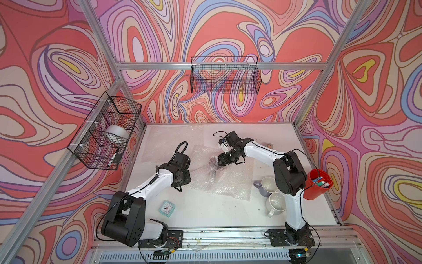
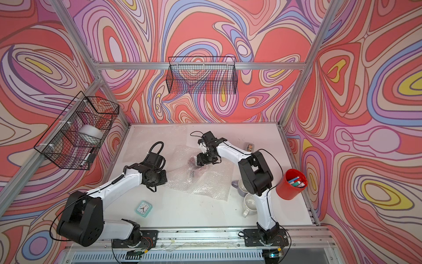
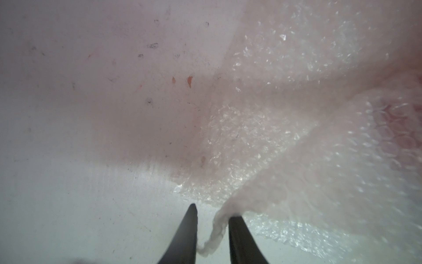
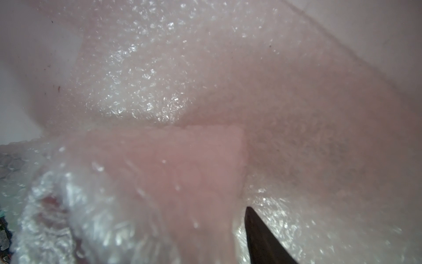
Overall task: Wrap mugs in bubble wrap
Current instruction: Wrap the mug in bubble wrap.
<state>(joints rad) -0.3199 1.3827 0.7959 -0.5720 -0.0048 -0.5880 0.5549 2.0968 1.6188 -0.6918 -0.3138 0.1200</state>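
A bubble wrap sheet (image 1: 225, 182) lies crumpled mid-table, folded over the red mug (image 2: 193, 163), which shows only as a red-dark blur through the plastic. My right gripper (image 1: 219, 160) is down on that bundle. In the right wrist view one dark finger (image 4: 258, 233) shows and the wrapped red mug (image 4: 52, 205) fills the space beside it, hiding the other finger. My left gripper (image 3: 212, 212) is at the sheet's left edge. Its fingers stand a little apart, with a raised corner of bubble wrap (image 3: 217, 230) hanging between them against one finger. The lavender mug (image 1: 266, 184) and white mug (image 1: 276, 202) stand at the right.
A second bubble wrap sheet (image 1: 164, 141) lies flat at the back left. A teal clock (image 1: 167, 207) sits near the front. A red cup with markers (image 1: 318, 184) stands at the right edge, and a tape dispenser (image 2: 250, 146) behind the right arm. Wire baskets (image 1: 107, 130) (image 1: 225, 76) hang on the walls.
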